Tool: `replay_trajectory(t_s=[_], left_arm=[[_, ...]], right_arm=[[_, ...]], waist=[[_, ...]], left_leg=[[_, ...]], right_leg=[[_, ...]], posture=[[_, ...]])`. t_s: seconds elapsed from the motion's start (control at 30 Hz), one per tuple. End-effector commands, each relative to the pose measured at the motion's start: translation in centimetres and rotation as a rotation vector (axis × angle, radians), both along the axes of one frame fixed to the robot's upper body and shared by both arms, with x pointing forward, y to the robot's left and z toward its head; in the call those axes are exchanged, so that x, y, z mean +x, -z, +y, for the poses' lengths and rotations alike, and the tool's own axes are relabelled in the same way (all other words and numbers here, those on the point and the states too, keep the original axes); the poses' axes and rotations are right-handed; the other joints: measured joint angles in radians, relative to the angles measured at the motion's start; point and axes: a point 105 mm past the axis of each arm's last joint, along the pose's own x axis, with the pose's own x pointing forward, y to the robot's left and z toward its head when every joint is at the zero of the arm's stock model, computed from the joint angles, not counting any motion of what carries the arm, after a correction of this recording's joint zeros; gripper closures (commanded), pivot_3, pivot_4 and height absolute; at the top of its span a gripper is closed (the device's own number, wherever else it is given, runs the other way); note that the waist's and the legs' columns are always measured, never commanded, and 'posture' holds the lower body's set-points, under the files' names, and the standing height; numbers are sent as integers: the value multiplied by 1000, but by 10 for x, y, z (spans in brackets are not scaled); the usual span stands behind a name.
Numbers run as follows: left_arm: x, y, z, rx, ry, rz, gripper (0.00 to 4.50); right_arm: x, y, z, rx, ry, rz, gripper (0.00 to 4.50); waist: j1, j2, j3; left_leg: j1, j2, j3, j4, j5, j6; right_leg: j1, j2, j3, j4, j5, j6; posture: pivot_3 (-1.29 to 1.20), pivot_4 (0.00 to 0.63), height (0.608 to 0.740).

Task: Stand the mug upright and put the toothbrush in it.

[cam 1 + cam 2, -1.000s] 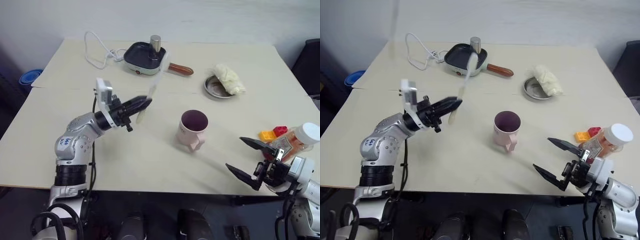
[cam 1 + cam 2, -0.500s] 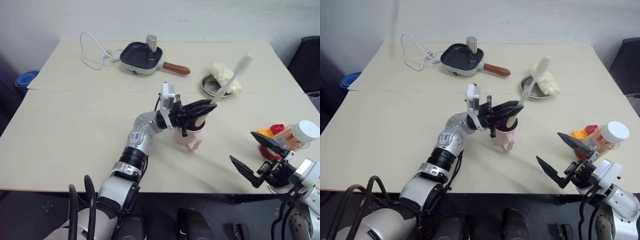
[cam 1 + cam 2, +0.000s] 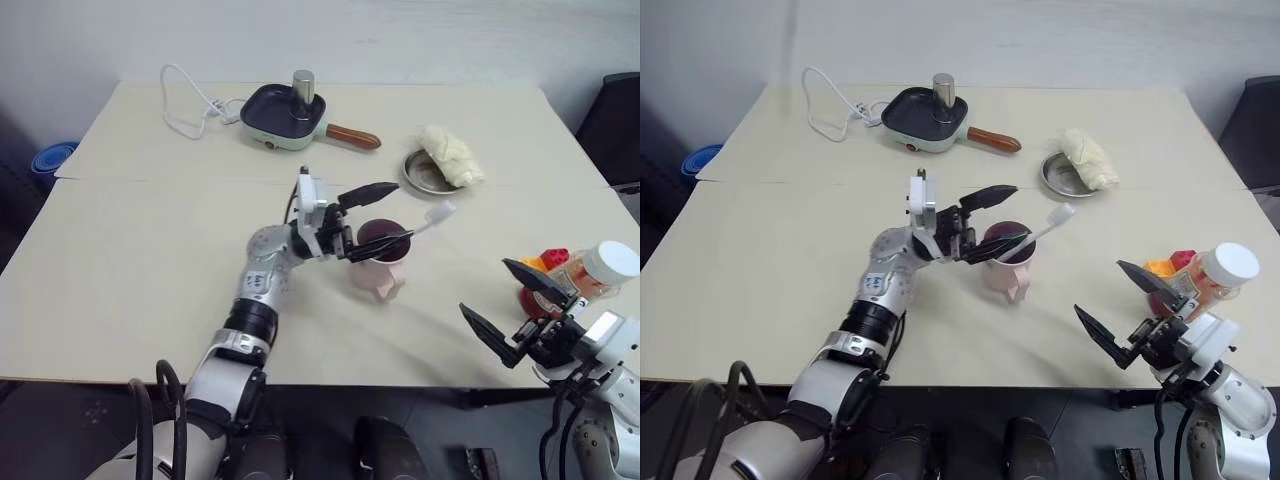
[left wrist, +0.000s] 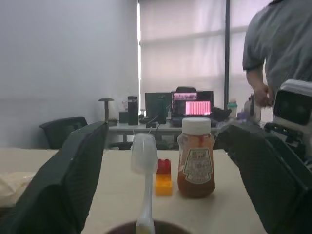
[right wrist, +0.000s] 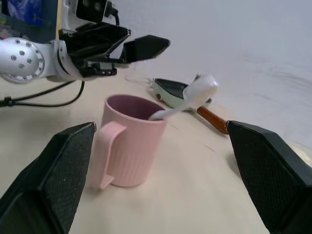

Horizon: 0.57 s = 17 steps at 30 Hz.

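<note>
Now the mug [image 3: 379, 262] stands upright near the middle of the counter [image 3: 140, 260], handle toward the robot, dark maroon inside facing up. The toothbrush [image 3: 418, 226] is in it, handle end down inside, leaning over the rim on the robot's right with the bristle head sticking out and up.

Left hand [image 3: 382, 214] sits just over the mug's rim, fingers spread wide, one above the mug mouth and one across it; nothing gripped, toothbrush loose between them. In the left wrist view the brush head [image 4: 144, 153] rises between the two dark fingers [image 4: 73, 180], not pinched by either.

Right hand [image 3: 512, 307] is at the near right edge of the counter, well apart from the mug, fingers wide open and empty. In the right wrist view the mug [image 5: 129, 141] is seen between its open fingers with the toothbrush [image 5: 187, 100] leaning out.

Other stuff: white-capped jar [image 3: 600, 273] with orange contents by the right hand, red and yellow blocks [image 3: 545, 263] beside it. Far side of the counter: small electric pan [image 3: 281, 115] with a brown handle and white cord [image 3: 190, 100], metal dish [image 3: 429, 173] with a pale crumpled cloth [image 3: 452, 156] on it. A person [image 4: 280, 53] stands in the background of the left wrist view.
</note>
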Motion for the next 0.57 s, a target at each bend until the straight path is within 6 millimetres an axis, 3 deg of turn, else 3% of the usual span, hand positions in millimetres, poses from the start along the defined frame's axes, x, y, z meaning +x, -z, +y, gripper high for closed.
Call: replay_trajectory(t_s=[0.03, 0.23, 0.37, 0.43, 0.57], left_arm=[[1, 9, 40, 183, -172, -102, 434], [-29, 38, 139, 525, -420, -124, 434], [-55, 58, 192, 629, -557, -32, 434], [-67, 69, 211, 653, -633, 29, 434], [-78, 76, 222, 653, -713, 56, 434]], right_arm=[[5, -4, -11, -34, -95, 51, 0], [16, 3, -21, -140, -228, 126, 0], [24, 13, -20, -159, -294, 173, 0], [29, 17, -20, -167, -312, 182, 0], [32, 19, -18, -172, -324, 183, 0]], waist=[[-10, 0, 0], [-24, 0, 0], [-20, 1, 0], [-19, 1, 1], [-11, 1, 1]], left_leg=[[0, 1, 0, 0, 0, 0], [1, 5, -1, -2, 0, 0], [1, 5, -1, -2, 0, 0], [1, 4, -1, -1, -1, 1], [1, 2, -2, -1, -1, 1]], right_leg=[[0, 0, 0, 0, 0, 0], [0, 0, 0, 1, -1, -2], [0, -2, 0, 1, -1, -2], [0, -4, -1, 1, -1, -2], [0, -10, -3, 0, -1, -2]], posture=[[0, 150, 740], [0, 150, 740], [0, 150, 740], [0, 150, 740], [0, 150, 740]])
